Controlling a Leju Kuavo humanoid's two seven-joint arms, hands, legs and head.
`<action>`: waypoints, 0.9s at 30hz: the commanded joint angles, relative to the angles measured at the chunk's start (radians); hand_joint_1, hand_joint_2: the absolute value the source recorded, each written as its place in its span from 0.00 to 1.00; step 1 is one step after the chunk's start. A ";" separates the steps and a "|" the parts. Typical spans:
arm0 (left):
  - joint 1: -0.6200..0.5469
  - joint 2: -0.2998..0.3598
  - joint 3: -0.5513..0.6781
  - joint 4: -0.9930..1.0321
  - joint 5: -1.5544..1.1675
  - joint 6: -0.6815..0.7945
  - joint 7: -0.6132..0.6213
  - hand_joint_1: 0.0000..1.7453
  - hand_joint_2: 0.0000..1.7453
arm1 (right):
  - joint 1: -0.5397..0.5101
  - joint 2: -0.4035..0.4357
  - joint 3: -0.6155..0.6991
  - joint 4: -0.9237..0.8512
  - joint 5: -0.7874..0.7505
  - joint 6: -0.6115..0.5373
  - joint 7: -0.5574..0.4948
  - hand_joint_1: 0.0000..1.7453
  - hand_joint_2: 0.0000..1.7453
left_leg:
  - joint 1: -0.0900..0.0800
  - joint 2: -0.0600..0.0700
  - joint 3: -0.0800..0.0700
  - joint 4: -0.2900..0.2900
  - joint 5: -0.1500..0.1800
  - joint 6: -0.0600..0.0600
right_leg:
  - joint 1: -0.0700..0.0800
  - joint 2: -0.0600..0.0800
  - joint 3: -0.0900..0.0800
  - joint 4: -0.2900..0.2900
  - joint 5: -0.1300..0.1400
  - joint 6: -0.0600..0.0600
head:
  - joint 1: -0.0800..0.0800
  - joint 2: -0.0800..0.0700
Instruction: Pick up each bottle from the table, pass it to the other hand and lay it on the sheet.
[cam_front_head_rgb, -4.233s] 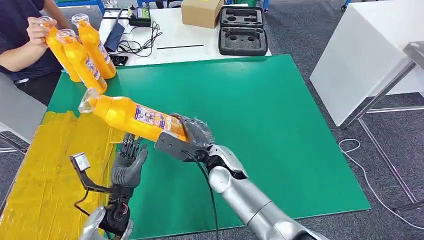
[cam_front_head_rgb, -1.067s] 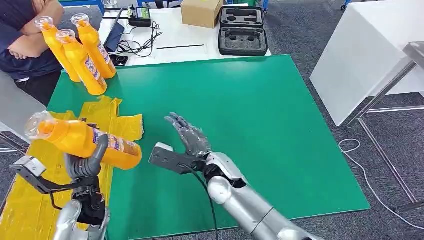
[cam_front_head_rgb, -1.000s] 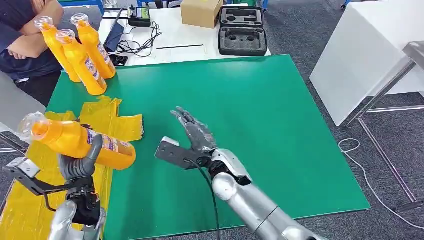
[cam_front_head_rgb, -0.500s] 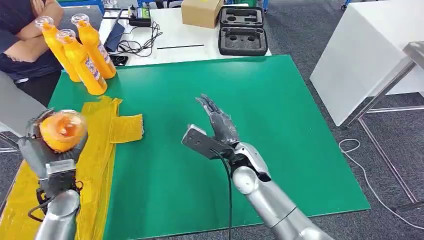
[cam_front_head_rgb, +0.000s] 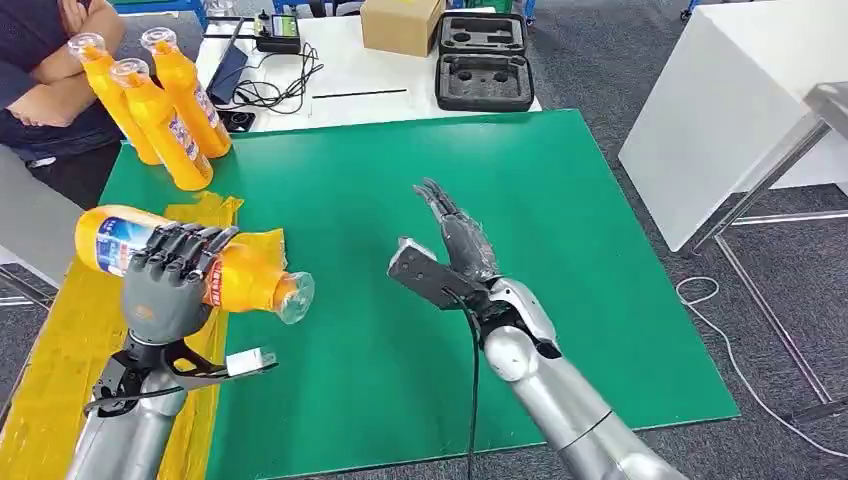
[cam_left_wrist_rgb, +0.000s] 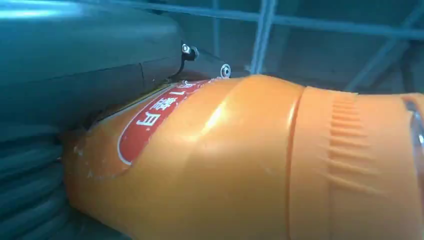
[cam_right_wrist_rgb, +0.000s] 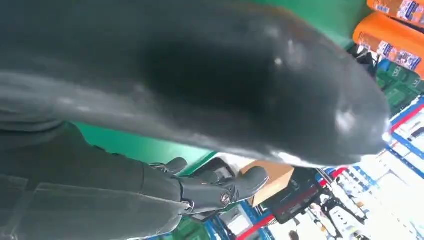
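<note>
My left hand (cam_front_head_rgb: 165, 285) grips an orange bottle (cam_front_head_rgb: 240, 277) from above, holding it level over the yellow sheet (cam_front_head_rgb: 70, 350), its clear cap toward the green mat. The left wrist view has the same orange bottle (cam_left_wrist_rgb: 260, 165) close up against my left hand (cam_left_wrist_rgb: 75, 65). My right hand (cam_front_head_rgb: 455, 235) hovers over the middle of the green mat (cam_front_head_rgb: 560, 240), fingers stretched out and apart, holding nothing; my right hand (cam_right_wrist_rgb: 200, 100) looms dark in its wrist view. Three more orange bottles (cam_front_head_rgb: 165, 110) stand upright at the mat's far left corner.
A person (cam_front_head_rgb: 40, 70) with folded arms stands at the far left by the standing bottles. Behind the mat, a white table carries a cardboard box (cam_front_head_rgb: 402, 24), a black foam case (cam_front_head_rgb: 484, 62) and cables. A white table (cam_front_head_rgb: 730, 110) stands to the right.
My left hand has turned over with the bottle, which now lies level with its cap toward the mat. My right hand has drawn away to the right and farther out over the mat.
</note>
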 joint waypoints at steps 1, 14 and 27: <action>-0.104 -0.048 0.027 0.331 -0.215 0.006 0.084 1.00 1.00 | -0.014 -0.065 0.015 -0.016 -0.022 -0.008 -0.004 0.00 0.00 | 0.000 -0.003 0.002 -0.001 0.000 0.000 | 0.000 -0.003 0.003 -0.001 -0.001 -0.001 | 0.000 0.000; -0.160 -0.026 0.069 0.469 -0.308 0.006 0.159 1.00 1.00 | 0.013 -0.071 0.012 -0.045 -0.019 -0.004 0.002 0.00 0.00 | 0.001 -0.003 0.004 0.001 -0.002 -0.001 | 0.001 -0.002 0.004 0.000 -0.002 -0.001 | 0.000 0.000; -0.202 0.031 0.061 0.593 -0.343 0.006 0.254 1.00 1.00 | 0.031 -0.070 0.011 -0.039 -0.014 0.003 -0.002 0.00 0.00 | 0.001 -0.002 0.002 0.000 0.000 -0.001 | 0.001 -0.001 0.002 -0.001 -0.001 -0.001 | 0.000 0.000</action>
